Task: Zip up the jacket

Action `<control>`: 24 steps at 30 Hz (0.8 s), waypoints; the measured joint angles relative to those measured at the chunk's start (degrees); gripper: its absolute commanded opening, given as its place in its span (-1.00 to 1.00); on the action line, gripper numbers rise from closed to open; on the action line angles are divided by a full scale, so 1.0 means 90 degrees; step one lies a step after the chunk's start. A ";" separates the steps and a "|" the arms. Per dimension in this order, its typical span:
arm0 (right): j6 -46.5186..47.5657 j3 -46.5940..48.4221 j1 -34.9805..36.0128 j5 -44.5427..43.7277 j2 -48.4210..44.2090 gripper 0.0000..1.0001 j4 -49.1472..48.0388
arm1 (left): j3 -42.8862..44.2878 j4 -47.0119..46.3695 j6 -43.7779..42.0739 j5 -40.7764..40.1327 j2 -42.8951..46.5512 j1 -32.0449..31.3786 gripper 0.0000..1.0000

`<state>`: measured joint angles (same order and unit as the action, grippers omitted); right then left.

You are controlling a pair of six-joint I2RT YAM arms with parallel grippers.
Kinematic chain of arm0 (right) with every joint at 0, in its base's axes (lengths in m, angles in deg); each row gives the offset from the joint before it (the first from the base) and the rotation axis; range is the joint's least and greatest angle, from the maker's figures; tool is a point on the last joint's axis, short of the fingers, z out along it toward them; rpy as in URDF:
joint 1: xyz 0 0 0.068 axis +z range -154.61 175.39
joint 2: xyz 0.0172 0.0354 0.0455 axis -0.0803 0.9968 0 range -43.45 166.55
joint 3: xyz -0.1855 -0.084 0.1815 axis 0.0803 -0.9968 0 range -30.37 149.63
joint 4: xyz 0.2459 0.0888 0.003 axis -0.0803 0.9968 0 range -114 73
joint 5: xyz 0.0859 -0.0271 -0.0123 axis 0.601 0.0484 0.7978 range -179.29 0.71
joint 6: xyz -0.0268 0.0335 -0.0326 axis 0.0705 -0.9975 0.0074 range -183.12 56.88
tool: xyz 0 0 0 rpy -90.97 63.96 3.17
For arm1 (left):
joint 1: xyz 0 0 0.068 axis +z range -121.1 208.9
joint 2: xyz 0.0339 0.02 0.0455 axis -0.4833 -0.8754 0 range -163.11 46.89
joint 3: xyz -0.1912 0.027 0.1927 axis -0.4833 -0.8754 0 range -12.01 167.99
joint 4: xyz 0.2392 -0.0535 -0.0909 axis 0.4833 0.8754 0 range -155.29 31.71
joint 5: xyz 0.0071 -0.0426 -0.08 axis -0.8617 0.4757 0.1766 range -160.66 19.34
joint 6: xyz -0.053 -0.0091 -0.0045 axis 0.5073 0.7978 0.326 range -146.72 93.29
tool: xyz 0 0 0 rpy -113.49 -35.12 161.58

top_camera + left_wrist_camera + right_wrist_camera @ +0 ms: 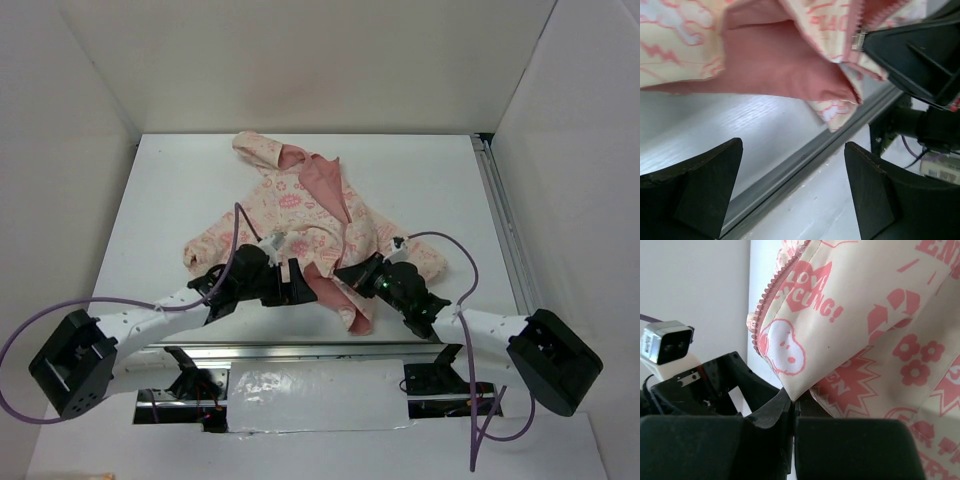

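The jacket (300, 215) lies on the white table (180, 190), hood at the back, front open and salmon lining showing. My right gripper (352, 272) is shut on a fold of the printed fabric (865, 315) at the jacket's lower front, just below the pink zipper teeth (772, 287); the jaws (794, 405) meet on the cloth. My left gripper (298, 283) is open and empty beside the lower hem. In the left wrist view its fingers (793, 150) stand wide apart below the lining (780, 65), and the right gripper (910, 55) holds the edge by a metal zipper end (858, 40).
A metal rail (805, 160) runs along the table's front edge under the left gripper. Another rail (500, 220) lines the right side. White walls enclose the table on three sides. Purple cables (235, 225) loop over both arms.
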<state>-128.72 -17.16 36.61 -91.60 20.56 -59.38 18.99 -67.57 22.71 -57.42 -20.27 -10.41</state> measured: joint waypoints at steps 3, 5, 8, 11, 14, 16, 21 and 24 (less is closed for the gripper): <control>-0.0051 0.0000 0.0141 -0.0107 0.0002 -1.00 0.0061 | -0.0053 -0.0406 0.0425 -0.0010 -0.0012 -0.0287 0.91; -0.0068 0.0002 0.0187 -0.0131 0.0000 -1.00 0.0083 | 0.0007 -0.0741 0.0719 -0.0117 -0.0192 -0.0435 0.91; -0.0066 0.0002 0.0262 -0.0185 -0.0015 -1.00 0.0124 | 0.0236 -0.0976 0.1064 -0.0311 -0.0588 -0.0544 0.90; -0.0063 0.0002 0.0342 -0.0238 -0.0073 -1.00 0.0219 | 0.0423 -0.1161 0.1406 -0.0491 -0.0903 -0.0568 0.87; -0.0061 0.0002 0.0403 -0.0267 -0.0112 -1.00 0.0270 | 0.0583 -0.1229 0.1732 -0.0687 -0.1129 -0.0576 0.84; -0.0063 0.0002 0.0408 -0.0267 -0.0114 -1.00 0.0289 | 0.0658 -0.1236 0.1919 -0.0843 -0.1195 -0.0590 0.81; -0.0087 0.0002 0.0408 -0.0277 -0.0301 -1.00 0.0355 | 0.0712 -0.1336 0.2378 -0.1163 -0.1231 -0.0617 0.80; -0.0085 0.0002 0.0408 -0.0279 -0.0549 -1.00 0.0406 | 0.0709 -0.1450 0.2540 -0.1253 -0.1231 -0.0619 0.76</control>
<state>-129.49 -17.14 40.28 -94.11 15.62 -55.73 25.38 -80.62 45.58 -68.70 -31.35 -15.98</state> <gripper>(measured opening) 0.010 0.890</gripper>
